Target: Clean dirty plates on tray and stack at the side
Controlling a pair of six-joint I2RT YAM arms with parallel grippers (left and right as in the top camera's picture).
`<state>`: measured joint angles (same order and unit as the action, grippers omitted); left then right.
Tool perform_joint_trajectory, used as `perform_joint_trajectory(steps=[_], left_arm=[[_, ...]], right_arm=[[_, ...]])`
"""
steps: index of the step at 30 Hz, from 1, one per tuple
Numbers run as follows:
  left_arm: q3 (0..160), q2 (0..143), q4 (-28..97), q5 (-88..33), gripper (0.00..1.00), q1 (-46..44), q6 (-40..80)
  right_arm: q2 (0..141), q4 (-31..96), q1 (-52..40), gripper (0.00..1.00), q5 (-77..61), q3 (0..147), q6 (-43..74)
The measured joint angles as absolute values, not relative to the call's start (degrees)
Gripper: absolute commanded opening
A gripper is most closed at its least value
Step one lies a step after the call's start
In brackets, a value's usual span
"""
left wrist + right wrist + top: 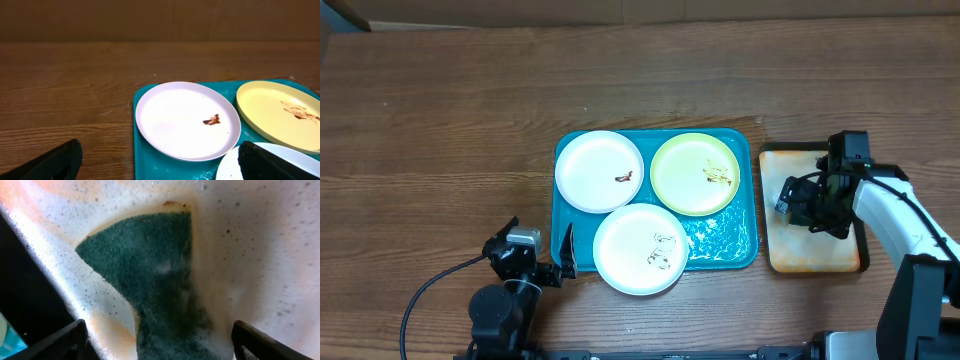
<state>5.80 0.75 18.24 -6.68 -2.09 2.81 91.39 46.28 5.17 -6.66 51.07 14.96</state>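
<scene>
The teal tray (725,240) holds three plates: a white plate (599,170) at the back left with a dark smear, a pale yellow-green plate (695,173) at the back right with brownish smears, and a white plate (640,249) at the front with dark marks. My left gripper (563,262) is open at the tray's front left edge. In the left wrist view the gripper (160,167) straddles the tray edge (150,155), its right finger over the front plate (230,167). My right gripper (160,345) is open, a finger on each side of a green sponge (150,275).
The sponge lies in foamy, orange-stained water in a small black-rimmed tray (815,255) right of the teal tray. The right arm (890,210) reaches in from the right. Bare wooden table (440,130) lies to the left and behind.
</scene>
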Motion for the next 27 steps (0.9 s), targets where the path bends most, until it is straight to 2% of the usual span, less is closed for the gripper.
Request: perform_joint_trajectory(steps=[1,3,6,9,10,11,13,15,19,25,26,27], left_arm=[[5.80,0.75,18.24,-6.68,1.00,-2.09,2.81],[5.80,0.75,18.24,-6.68,1.00,-2.09,2.79],[5.80,0.73,18.22,-6.66,1.00,-2.11,2.81],[5.80,0.73,18.24,-6.66,1.00,-2.09,2.81],[5.80,0.75,18.24,-6.66,1.00,-2.09,2.81],[5.80,0.75,18.24,-6.68,1.00,-2.11,2.79],[5.80,0.75,18.24,-6.68,1.00,-2.09,2.81],[5.80,0.75,18.26,-6.68,1.00,-2.09,2.79],[5.80,0.75,18.26,-6.68,1.00,-2.09,2.79],[5.80,0.73,18.24,-6.68,1.00,-2.09,2.81],[5.80,0.73,18.24,-6.66,1.00,-2.11,2.81],[5.80,0.75,18.24,-6.68,1.00,-2.11,2.79]], right_arm=[[91.39,46.13,5.17,0.86,-6.72,51.03,14.98],[91.39,45.87,5.17,0.69,-7.09,51.03,14.90],[91.39,45.50,5.17,0.58,-7.20,50.98,14.79],[91.39,45.04,5.17,0.51,-6.96,50.96,14.94],[91.39,45.04,5.17,0.34,-6.90,50.96,14.96],[91.39,45.06,5.17,0.27,-6.76,50.98,14.96],[91.39,45.06,5.17,0.22,-6.59,50.96,14.66],[91.39,45.12,5.17,0.11,-6.57,50.96,15.11],[91.39,45.21,5.17,0.04,-6.11,50.98,15.55],[91.39,45.25,5.17,0.04,-5.13,50.98,16.51],[91.39,45.23,5.17,0.46,-4.97,50.98,16.60],[91.39,45.21,5.17,0.57,-4.69,50.98,16.75]])
